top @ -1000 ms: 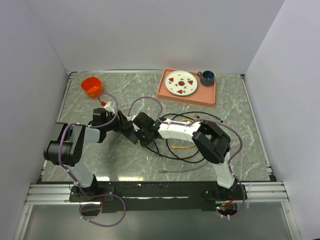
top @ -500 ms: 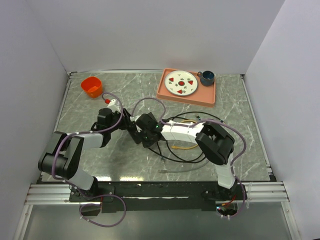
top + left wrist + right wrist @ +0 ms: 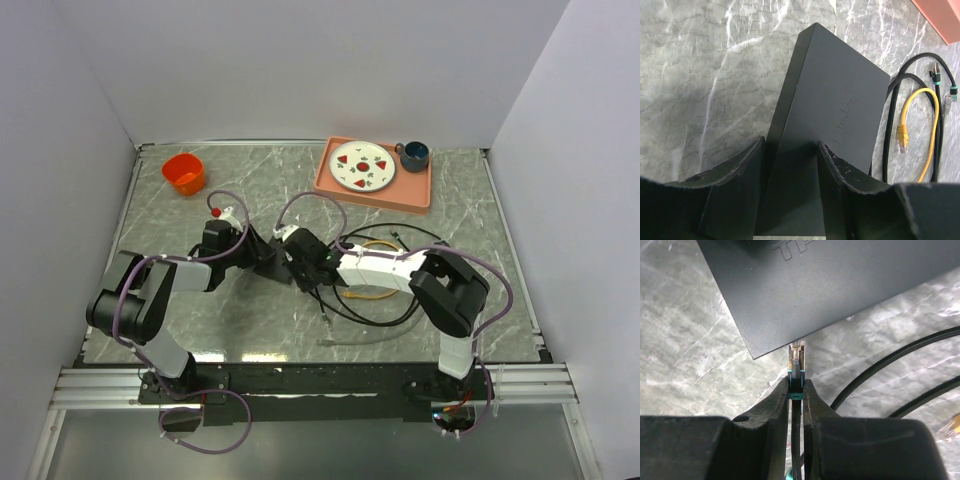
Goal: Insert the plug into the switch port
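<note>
The flat black switch box stands tilted off the marble table, and my left gripper is shut on its near end, one finger on each broad face. My right gripper is shut on the plug, which has a clear tip and a teal boot on a black cable. The plug's tip meets the lower edge of the box. The switch port is hidden under that edge. From above, both grippers meet mid-table.
Loose black cables and a yellow cable lie on the table right of the box. A pink tray with a plate and a dark mug sits at the back. An orange cup stands back left.
Both grippers and the box have shifted a little to the right. The right arm's elbow has swung right, and the left arm has changed its bend. Both grips are unchanged.
</note>
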### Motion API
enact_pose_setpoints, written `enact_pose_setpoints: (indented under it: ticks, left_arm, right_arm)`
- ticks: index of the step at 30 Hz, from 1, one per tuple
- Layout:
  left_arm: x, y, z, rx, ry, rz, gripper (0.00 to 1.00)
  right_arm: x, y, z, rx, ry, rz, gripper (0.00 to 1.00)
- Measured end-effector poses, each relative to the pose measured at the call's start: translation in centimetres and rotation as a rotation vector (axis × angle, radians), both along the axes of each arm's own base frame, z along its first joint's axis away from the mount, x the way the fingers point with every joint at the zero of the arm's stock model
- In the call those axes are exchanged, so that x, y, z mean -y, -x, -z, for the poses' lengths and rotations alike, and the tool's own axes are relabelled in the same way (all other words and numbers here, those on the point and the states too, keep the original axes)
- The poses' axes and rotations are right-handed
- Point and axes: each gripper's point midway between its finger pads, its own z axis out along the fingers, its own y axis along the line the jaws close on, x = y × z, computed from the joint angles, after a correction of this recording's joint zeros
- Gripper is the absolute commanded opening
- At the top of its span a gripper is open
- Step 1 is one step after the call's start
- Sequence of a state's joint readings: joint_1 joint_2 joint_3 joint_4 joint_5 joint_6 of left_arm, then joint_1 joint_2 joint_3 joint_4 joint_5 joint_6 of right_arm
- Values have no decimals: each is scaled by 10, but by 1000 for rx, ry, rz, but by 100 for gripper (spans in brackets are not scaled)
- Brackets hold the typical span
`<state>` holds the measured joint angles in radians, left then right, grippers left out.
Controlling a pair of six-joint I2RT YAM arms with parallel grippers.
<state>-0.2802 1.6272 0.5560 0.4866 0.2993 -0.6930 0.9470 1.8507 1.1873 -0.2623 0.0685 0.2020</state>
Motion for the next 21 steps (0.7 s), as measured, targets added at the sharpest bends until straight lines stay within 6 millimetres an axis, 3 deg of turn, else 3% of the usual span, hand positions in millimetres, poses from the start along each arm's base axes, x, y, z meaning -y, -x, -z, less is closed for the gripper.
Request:
enact_pose_setpoints:
  ticks: [12,21]
  left_arm:
    - [1,0,0,16,3,4,47]
    - [15,1,1,44,-8,19,46]
  right_arm:
    - [-6,9,7,-32,-45,-122,0]
    - [-1,17,17,-55,-37,-132,0]
